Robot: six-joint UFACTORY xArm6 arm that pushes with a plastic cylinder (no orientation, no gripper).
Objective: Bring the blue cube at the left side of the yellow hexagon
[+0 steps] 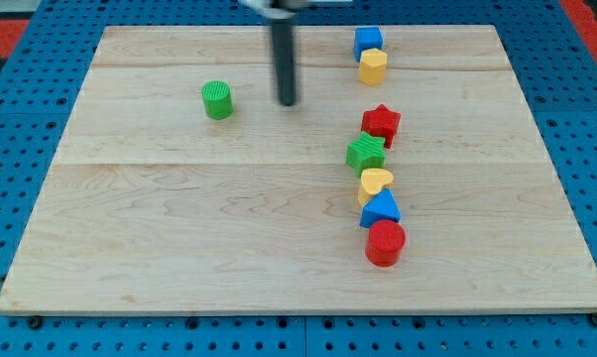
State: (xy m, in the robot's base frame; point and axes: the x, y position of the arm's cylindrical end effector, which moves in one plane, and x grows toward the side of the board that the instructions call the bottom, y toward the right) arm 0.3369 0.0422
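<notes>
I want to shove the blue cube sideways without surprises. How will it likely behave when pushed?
The blue cube looks rigid with flat faces, so it should slide rather than roll. It sits touching the yellow hexagon, so a push toward the view's bottom would probably drag that along. My tip is off to its left; an off-centre push may spin it.

Wooden board [179,228] on blue pegboard [21,99]. Green cylinder [217,100] alone, view's left. Column at view's right, touching, top to bottom: red star [382,124], green star [365,153], yellow heart [375,182], blue triangle [380,209], red cylinder [385,243].
</notes>
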